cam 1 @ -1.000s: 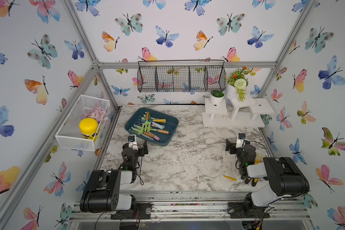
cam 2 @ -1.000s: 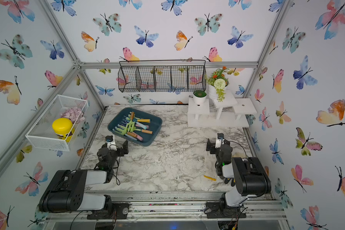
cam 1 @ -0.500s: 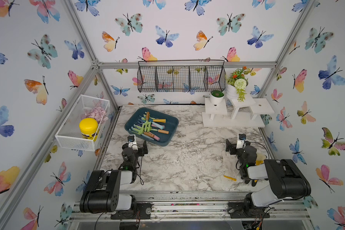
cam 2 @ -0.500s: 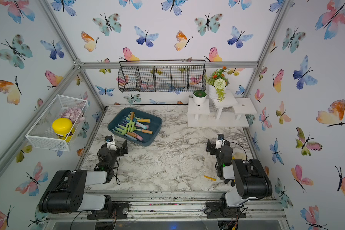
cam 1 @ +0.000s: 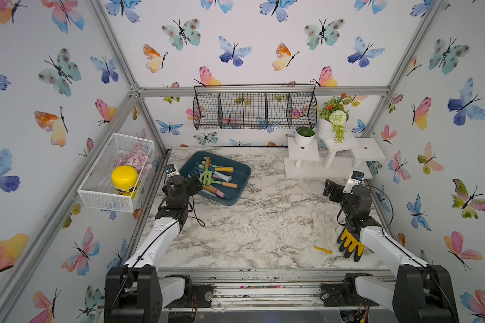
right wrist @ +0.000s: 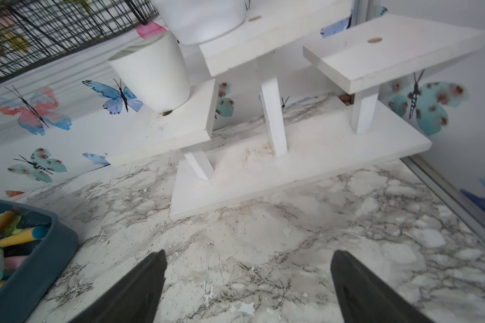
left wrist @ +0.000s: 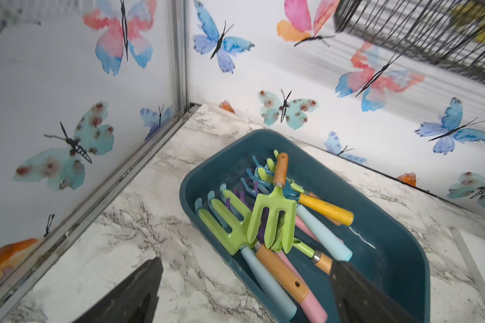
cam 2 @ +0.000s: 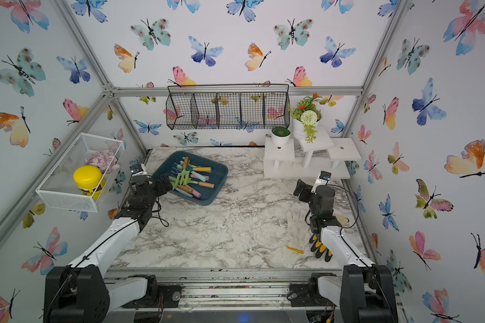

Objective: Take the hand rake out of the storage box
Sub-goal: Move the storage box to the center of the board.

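The storage box [cam 1: 242,175] [cam 2: 219,172] is a dark teal tray at the back left of the marble table. Several hand rakes with pastel and wooden handles are piled in it. A lime-green hand rake [cam 1: 206,176] [cam 2: 183,176] [left wrist: 272,215] lies on top. My left gripper [cam 1: 186,184] [cam 2: 163,186] [left wrist: 247,263] is open at the box's [left wrist: 389,251] near left corner, one finger over the marble and one over the handles. My right gripper [cam 1: 330,190] [cam 2: 301,190] [right wrist: 248,257] is open above bare marble on the right, with nothing in it. The box [right wrist: 39,265] is far to its side.
A white glove [cam 1: 324,226] and a black-and-yellow glove [cam 1: 350,246] lie beside the right arm. A white tiered stand [cam 1: 331,167] with plant pots stands at the back right. A black wire rack [cam 1: 252,112] hangs on the back wall. A white mesh basket [cam 1: 95,193] is on the left wall.
Both arms have unfolded and reached forward. The left gripper has come up to the box's near corner. The gloves under the right arm now show.
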Robot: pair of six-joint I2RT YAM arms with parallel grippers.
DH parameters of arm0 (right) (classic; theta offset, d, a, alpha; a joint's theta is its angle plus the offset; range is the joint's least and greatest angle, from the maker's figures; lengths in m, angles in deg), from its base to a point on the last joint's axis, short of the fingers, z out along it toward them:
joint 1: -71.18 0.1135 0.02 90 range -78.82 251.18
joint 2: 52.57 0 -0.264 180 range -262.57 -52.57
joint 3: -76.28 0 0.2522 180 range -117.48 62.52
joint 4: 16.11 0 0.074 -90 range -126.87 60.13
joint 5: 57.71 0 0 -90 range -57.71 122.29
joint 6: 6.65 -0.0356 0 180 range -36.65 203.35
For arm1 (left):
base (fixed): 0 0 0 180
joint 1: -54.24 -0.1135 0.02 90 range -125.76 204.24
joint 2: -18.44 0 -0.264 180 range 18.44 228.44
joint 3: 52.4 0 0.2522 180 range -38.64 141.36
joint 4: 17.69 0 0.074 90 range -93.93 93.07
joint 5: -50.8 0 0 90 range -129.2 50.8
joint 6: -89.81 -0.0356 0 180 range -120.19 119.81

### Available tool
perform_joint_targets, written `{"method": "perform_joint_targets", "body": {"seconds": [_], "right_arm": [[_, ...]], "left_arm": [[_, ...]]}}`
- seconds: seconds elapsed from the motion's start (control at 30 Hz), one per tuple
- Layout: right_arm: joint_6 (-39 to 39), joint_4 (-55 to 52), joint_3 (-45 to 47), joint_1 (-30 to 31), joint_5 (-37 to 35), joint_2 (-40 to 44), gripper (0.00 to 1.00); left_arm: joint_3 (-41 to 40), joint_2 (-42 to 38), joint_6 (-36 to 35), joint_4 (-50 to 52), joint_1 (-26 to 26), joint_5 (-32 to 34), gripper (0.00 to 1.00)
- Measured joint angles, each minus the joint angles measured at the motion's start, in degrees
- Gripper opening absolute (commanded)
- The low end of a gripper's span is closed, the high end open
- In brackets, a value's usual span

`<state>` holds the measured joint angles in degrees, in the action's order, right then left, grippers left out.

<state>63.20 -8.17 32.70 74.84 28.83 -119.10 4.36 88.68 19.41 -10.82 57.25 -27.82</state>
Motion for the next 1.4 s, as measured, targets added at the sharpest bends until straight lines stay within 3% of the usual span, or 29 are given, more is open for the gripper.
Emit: {"method": "perform_joint_targets", "body": {"seconds": [0.3,0.7,0.9,1.07,1.23,1.33,1.4], "right_arm": [[-2.8,-4.8,1.4,0.0,-0.8,1.1,0.97],[-2.8,-6.4,1.3,0.0,-0.8,-0.2,0.92],[-2.7,-6.3,1.3,0.0,-0.6,-0.9,0.80],[-2.6,-6.3,1.1,0.0,0.2,-1.5,0.75],[-2.3,-6.3,1.0,0.0,0.8,-1.6,0.74],[-2.3,-6.3,1.0,0.0,0.9,-1.7,0.74],[-2.3,-6.3,0.9,0.0,1.0,-2.0,0.73]], "left_arm": [[4.5,9.7,7.6,10.5,0.0,-3.5,1.00],[9.9,19.4,14.1,12.3,0.1,-5.4,0.86],[10.8,22.5,15.6,12.5,0.2,-6.1,0.69],[12.0,24.1,16.3,13.2,1.7,-6.1,0.44],[14.4,25.8,16.5,14.2,2.9,-5.9,0.34],[14.7,26.0,18.0,14.6,3.3,-5.7,0.20],[15.2,26.1,19.5,14.6,3.6,-4.7,0.05]]}}
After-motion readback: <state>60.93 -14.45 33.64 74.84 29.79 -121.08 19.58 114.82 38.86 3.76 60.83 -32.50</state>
